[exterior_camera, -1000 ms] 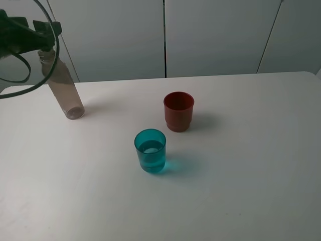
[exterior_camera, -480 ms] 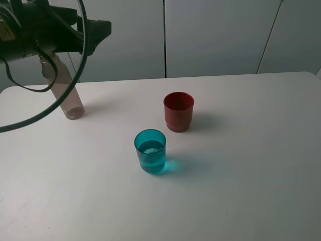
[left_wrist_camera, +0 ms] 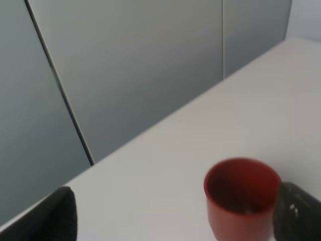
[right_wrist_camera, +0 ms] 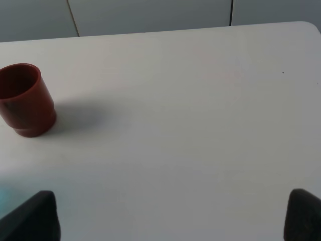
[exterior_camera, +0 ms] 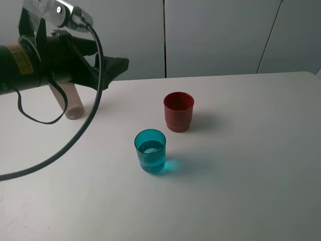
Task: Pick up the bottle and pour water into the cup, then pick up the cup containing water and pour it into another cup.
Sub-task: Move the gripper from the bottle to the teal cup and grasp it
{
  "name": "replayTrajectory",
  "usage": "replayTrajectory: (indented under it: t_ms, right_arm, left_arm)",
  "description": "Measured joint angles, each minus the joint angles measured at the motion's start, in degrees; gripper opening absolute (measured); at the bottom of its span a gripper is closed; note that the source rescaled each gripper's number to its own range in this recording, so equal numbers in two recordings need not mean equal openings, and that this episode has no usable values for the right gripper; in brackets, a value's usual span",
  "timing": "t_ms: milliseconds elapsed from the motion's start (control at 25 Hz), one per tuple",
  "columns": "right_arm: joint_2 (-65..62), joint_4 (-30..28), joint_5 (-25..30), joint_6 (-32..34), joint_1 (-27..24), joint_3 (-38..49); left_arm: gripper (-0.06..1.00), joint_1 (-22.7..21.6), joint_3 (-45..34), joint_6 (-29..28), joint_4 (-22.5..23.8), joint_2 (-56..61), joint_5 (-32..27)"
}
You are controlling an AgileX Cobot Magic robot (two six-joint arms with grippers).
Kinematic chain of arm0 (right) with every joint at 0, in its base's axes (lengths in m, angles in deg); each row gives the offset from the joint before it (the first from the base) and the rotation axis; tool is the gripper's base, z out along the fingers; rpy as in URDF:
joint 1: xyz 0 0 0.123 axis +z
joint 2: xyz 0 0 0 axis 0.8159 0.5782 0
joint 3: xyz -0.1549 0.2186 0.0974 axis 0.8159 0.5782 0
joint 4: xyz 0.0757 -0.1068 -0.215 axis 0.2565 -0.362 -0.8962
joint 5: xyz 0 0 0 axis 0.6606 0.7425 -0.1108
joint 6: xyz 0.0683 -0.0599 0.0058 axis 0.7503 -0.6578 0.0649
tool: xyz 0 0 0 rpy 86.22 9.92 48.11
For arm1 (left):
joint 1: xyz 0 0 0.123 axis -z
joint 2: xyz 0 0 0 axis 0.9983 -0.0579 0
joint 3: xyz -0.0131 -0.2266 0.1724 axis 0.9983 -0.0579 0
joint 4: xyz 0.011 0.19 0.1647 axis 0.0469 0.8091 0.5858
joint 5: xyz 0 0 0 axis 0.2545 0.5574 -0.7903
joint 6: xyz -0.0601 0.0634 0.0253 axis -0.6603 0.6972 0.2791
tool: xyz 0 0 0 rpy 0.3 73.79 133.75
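- Jaws of the left gripper (exterior_camera: 119, 68) stand wide apart and empty above the white table (exterior_camera: 251, 160); the right gripper (right_wrist_camera: 170, 217) is spread likewise.
- Partly hidden at the far left stands a tall clear grey-brown plastic bottle (exterior_camera: 74, 106).
- Water sits in the translucent teal plastic tumbler (exterior_camera: 150, 151), near the opaque dark red plastic cup (exterior_camera: 178, 111).

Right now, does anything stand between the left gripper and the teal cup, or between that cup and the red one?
Nothing visible: only bare table lies between the open left gripper and the teal cup, and between that cup and the red cup.
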Motion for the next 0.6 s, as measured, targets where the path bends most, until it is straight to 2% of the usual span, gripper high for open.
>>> replayTrajectory:
  t_ms: [360, 480, 600]
  right_arm:
    - [0.0, 0.0, 0.0, 0.0, 0.0, 0.0]
    - [0.0, 0.0, 0.0, 0.0, 0.0, 0.0]
    - [0.0, 0.0, 0.0, 0.0, 0.0, 0.0]
  left_arm:
    - [1.00, 0.0, -6.3, 0.2, 8.3, -8.3, 3.9]
    - [1.00, -0.9, -6.5, -1.5, 13.4, -12.2, 6.5]
    - [1.00, -3.2, -6.8, -5.3, 20.6, -14.2, 9.0]
